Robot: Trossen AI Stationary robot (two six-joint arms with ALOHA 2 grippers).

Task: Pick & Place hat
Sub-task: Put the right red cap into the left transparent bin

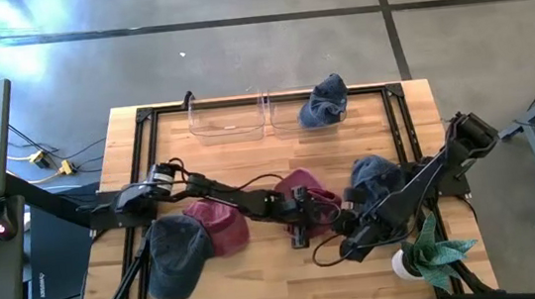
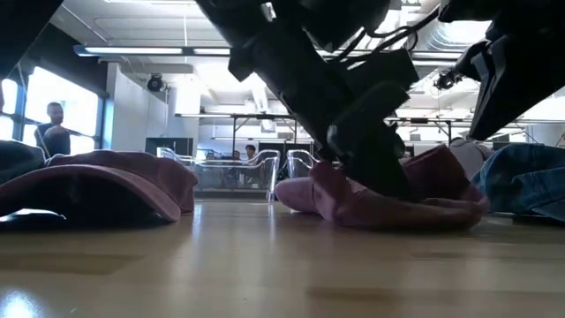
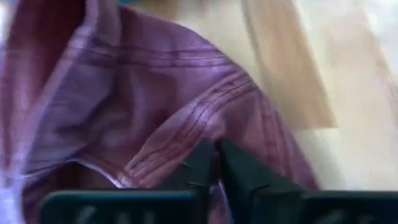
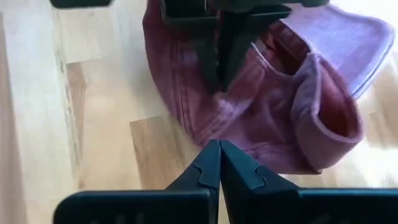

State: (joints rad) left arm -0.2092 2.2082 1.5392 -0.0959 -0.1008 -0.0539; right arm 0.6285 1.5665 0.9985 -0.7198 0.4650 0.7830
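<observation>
Maroon hat (image 1: 310, 193) crumpled at table centre; rim pinched by left jaws

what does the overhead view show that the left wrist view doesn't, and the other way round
Only the high view shows the whole table: two clear bins at its far edge, a blue hat in one, a dark hat, another maroon hat, a potted plant and the right pincer. Only the left wrist view shows the fingers shut on the fabric's stitched seams. Both show the left pincer on the middle maroon hat.
</observation>
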